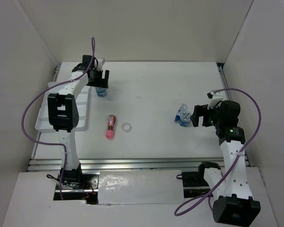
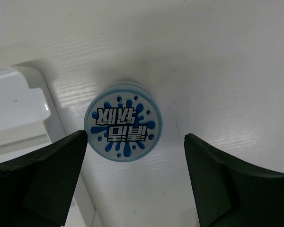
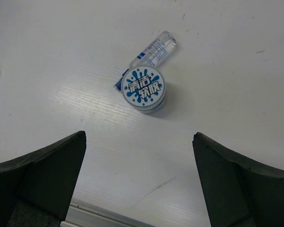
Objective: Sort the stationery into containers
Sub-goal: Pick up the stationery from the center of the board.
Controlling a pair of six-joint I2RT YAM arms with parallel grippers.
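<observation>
Top external view: the left gripper (image 1: 100, 84) reaches to the far left part of the table (image 1: 151, 90), hanging over one blue pot (image 1: 102, 91) that stands just beside the right edge of the white tray (image 1: 42, 120). Much of the tray is hidden under the left arm, so what lies in its compartments cannot be told. Near the middle of the table a pink cylinder (image 1: 110, 127) lies on its side, with a small white ring (image 1: 126, 127) flat just to its right, the two apart. On the right, the right gripper (image 1: 193, 117) points toward the second blue pot (image 1: 183, 118), with a clear tube (image 1: 181, 108) at the pot's far side.

Left wrist view: the left gripper (image 2: 135, 137) is spread wide, its dark fingers (image 2: 47, 170) still short of the blue pot (image 2: 123, 124), the left one nearer to it, touching nothing. The pot's white top, splashed with blue, faces up. A corner of the tray (image 2: 19, 109) sits close at the left.

Right wrist view: the right gripper (image 3: 138, 137) is also spread wide and holds nothing. The second blue pot (image 3: 143, 88) stands upright ahead of the fingertips, well clear of them. The clear tube (image 3: 156, 49) lies slanted against it, a blue end showing past the pot's other side; it looks tucked partly beneath the pot, though that is hard to tell
</observation>
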